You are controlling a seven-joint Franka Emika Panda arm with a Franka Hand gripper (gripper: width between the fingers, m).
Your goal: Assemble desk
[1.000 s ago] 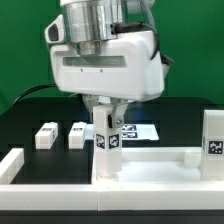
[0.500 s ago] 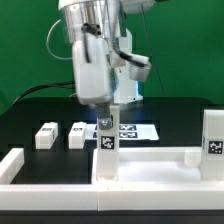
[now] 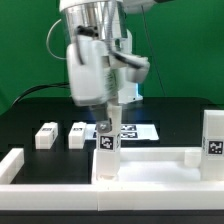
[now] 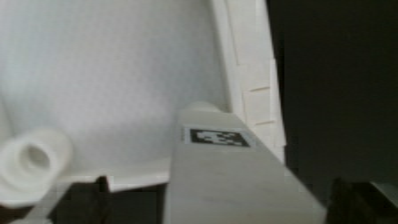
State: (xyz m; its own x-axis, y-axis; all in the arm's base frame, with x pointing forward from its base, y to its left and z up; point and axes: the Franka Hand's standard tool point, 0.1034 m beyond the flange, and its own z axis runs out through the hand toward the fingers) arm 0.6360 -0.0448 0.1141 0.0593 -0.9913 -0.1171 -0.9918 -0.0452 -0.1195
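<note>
The desk's tabletop [image 3: 150, 168] lies flat at the front, rim up. One white leg [image 3: 107, 142] stands upright in its corner, tag facing out. My gripper [image 3: 106, 122] comes straight down on this leg and is open around its top. In the wrist view the leg [image 4: 228, 165] fills the space between my two dark fingers [image 4: 80, 200], above the tabletop [image 4: 107, 80] and its rim. A second leg [image 3: 213, 140] stands upright at the exterior view's right. Two more legs [image 3: 46, 135] [image 3: 78, 135] lie on the black table.
The marker board [image 3: 142, 131] lies flat behind the leg between my fingers. A white border bar [image 3: 10, 165] sits at the exterior view's left front. A round socket [image 4: 27, 165] shows on the tabletop near the leg between my fingers.
My gripper has turned about an eighth of a turn around the upright leg's axis from a second ago. Since half a second ago it has barely moved. The leg stays in its corner.
</note>
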